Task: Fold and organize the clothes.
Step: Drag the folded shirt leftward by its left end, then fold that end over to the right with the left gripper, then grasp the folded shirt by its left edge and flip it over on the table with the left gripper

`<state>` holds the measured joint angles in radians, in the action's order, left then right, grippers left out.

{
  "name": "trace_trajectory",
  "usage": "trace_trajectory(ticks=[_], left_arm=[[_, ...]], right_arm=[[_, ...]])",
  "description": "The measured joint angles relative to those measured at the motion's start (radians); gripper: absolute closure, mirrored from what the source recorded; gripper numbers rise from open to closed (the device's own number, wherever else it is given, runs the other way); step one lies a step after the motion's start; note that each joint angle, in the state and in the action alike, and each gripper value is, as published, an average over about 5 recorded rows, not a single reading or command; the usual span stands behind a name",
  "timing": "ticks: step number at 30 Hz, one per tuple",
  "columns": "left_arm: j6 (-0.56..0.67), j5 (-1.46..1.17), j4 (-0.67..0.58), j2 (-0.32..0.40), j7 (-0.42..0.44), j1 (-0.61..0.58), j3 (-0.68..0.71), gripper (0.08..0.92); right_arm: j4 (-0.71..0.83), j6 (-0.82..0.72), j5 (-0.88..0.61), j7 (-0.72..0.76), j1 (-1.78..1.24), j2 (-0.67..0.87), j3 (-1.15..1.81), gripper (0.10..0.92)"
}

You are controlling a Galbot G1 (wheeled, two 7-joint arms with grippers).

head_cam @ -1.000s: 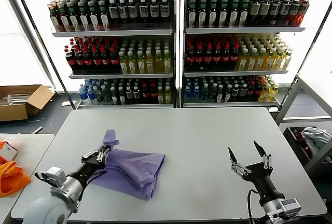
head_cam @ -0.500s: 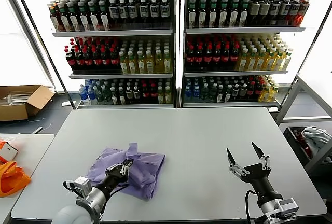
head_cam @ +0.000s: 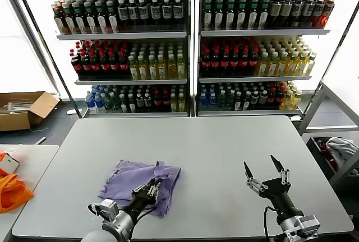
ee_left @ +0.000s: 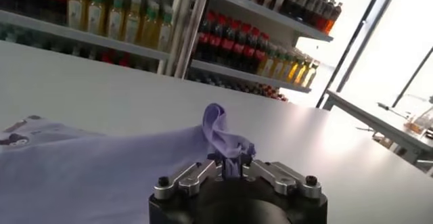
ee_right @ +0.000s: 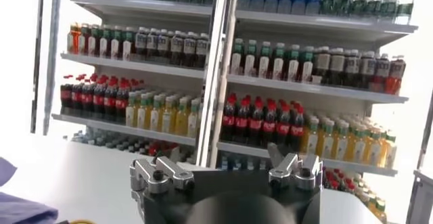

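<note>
Here, your left end effector (ee_left: 230, 168) is pinching a T-shirt (head_cam: 132, 178) fold at 6 o'clock, nearly closed; tugging risks unfolding. Right end effector (head_cam: 262, 170) is idling, spread wide, empty.

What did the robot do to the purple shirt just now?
The left pincer dragged a pinched edge of the purple T-shirt from its left side over to its right, folding the cloth over. In the left wrist view a tuft sits between its fingers. The right pincer stayed open above the table.
</note>
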<state>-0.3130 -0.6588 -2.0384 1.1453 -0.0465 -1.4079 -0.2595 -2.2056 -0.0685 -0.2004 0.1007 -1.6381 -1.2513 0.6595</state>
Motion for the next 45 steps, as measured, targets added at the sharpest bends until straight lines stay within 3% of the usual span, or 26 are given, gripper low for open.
trace_trajectory(ticks=[13, 19, 29, 45], left_arm=[[0.022, -0.002, -0.046, 0.046, -0.06, 0.004, -0.035, 0.344], [-0.009, 0.006, -0.054, 0.021, -0.076, -0.008, -0.131, 0.198], [-0.145, 0.022, 0.02, -0.06, -0.07, 0.012, -0.257, 0.177], [-0.235, 0.02, 0.14, -0.058, -0.044, 0.065, -0.252, 0.183]], right_arm=[[-0.017, -0.006, -0.008, 0.002, 0.007, 0.001, -0.011, 0.203], [-0.018, -0.003, -0.014, 0.002, 0.005, 0.006, -0.019, 0.203], [-0.019, 0.0, -0.021, -0.001, 0.012, 0.019, -0.022, 0.203], [-0.024, 0.002, -0.032, -0.001, 0.007, 0.017, -0.005, 0.203]])
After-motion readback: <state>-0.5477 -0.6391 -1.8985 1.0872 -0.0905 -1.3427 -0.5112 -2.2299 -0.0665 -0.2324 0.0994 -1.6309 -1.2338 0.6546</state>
